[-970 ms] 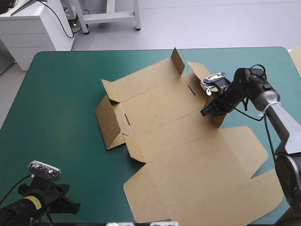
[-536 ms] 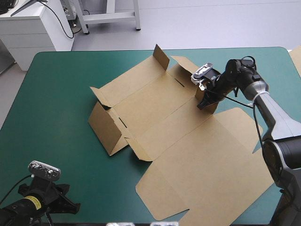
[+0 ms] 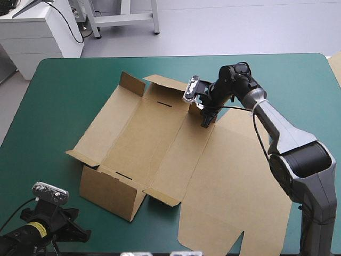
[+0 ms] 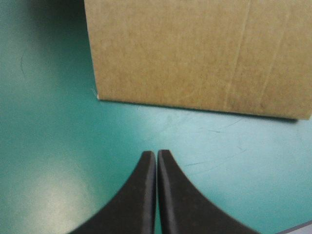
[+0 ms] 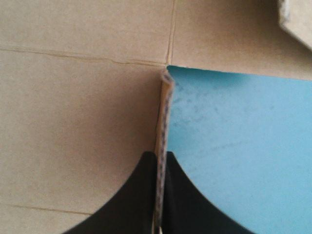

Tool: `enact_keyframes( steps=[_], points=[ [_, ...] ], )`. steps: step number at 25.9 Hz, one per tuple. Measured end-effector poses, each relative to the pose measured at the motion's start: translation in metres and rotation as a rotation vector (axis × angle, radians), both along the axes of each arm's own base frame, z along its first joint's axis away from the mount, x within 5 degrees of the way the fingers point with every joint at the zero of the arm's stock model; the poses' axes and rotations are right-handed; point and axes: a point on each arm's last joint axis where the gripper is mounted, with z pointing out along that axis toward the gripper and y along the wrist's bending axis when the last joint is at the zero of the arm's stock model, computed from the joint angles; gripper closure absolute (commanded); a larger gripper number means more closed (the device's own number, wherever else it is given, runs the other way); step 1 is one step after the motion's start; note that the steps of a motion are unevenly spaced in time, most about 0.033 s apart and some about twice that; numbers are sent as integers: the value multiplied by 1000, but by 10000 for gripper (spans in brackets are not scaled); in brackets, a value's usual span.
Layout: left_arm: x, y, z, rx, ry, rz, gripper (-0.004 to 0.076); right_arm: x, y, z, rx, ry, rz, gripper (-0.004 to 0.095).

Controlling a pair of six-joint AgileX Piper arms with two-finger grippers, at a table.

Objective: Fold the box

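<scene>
Early stage, by my read. The box (image 3: 160, 138) lies across the middle of the bench (image 3: 58, 101), mostly a flat sheet. Up so far: one short wall (image 3: 109, 192) at the sheet's 7 o'clock end, and two short flaps (image 3: 131, 84) lifted at its 12 o'clock end. Nothing looks tucked. The lid panel (image 3: 234, 186) lies flat toward 5 o'clock. Left for you: raise the remaining walls and tuck the flaps.

The right gripper (image 5: 161, 157) is clenched on the box. It pinches a board edge standing upright between its fingers, at about 1 o'clock from the sheet's centre.

The left gripper (image 4: 156, 154) is clenched on nothing and parked at the bench's 7 o'clock corner. The raised wall stands just ahead of it, at its 12 o'clock, not touching.
</scene>
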Motion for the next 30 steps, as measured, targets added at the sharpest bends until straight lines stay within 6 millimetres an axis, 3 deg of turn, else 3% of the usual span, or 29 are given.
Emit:
enact_keyframes(
  steps=[7,11,30],
  points=[
    [0,0,0,0,0,0,731,-22,60,5,49,-99,149,929],
    [0,0,0,0,0,0,731,-31,80,7,67,-140,200,929],
    [0,0,0,0,1,0,731,-34,94,11,118,-191,242,929]
  ],
)
